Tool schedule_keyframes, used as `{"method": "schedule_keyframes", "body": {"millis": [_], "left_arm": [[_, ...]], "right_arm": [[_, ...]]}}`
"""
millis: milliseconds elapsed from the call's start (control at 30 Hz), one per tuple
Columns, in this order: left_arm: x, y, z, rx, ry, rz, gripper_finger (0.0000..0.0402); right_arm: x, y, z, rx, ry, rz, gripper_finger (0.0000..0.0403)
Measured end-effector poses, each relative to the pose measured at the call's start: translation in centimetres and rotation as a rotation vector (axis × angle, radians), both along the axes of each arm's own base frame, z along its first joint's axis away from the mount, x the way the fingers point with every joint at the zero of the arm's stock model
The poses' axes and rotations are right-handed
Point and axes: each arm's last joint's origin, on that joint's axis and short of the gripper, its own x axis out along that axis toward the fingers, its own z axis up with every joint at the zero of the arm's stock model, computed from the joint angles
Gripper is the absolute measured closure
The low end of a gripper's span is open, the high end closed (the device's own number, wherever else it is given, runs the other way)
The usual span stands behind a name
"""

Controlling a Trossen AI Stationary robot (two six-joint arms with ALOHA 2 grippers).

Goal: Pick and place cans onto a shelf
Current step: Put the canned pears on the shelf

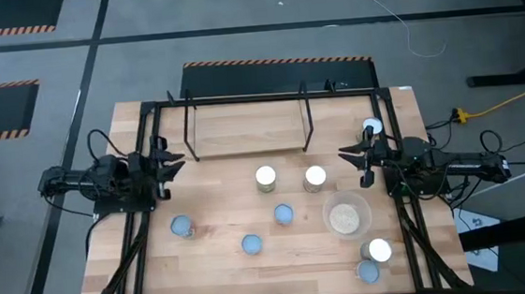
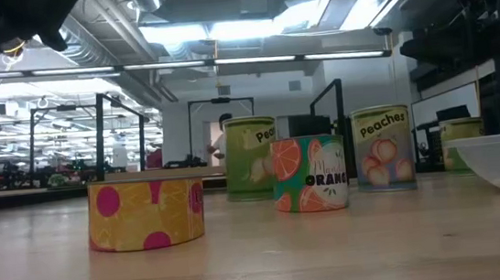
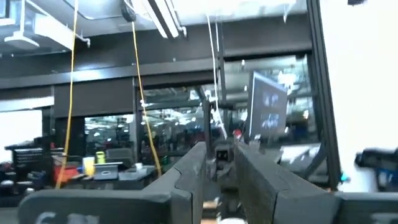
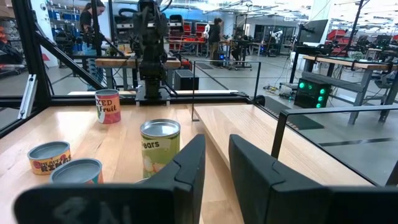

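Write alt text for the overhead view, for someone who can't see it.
Eight small round metal cans and a clear bowl of beige grains stand on a wooden table before an empty black-rod shelf. The left gripper moves and the right gripper waits at opposite edges, holding nothing.

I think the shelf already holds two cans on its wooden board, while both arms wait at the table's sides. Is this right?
Not quite. In the high view the shelf holds no cans; its wooden board is bare. All the cans, such as the two silver-topped cans just in front of it, stand on the table. The left gripper and right gripper are at the sides, but only the right one waits; the left one is moving.
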Motion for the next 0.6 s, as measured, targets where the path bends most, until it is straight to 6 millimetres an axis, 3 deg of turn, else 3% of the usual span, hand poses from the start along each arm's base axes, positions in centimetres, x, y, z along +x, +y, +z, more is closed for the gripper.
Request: {"method": "schedule_keyframes", "body": {"millis": [200, 600], "left_arm": [[0.0, 0.1, 1.4, -0.116, -0.078, -0.043, 0.0324], [2.4, -0.1, 7.2, -0.134, -0.020, -0.041, 0.0324]], "right_arm": [[0.0, 0.0, 0.0, -0.003, 0.000, 0.000, 0.0325], [0.0, 0.0, 0.0, -0.003, -0.001, 0.000, 0.0325]]}}
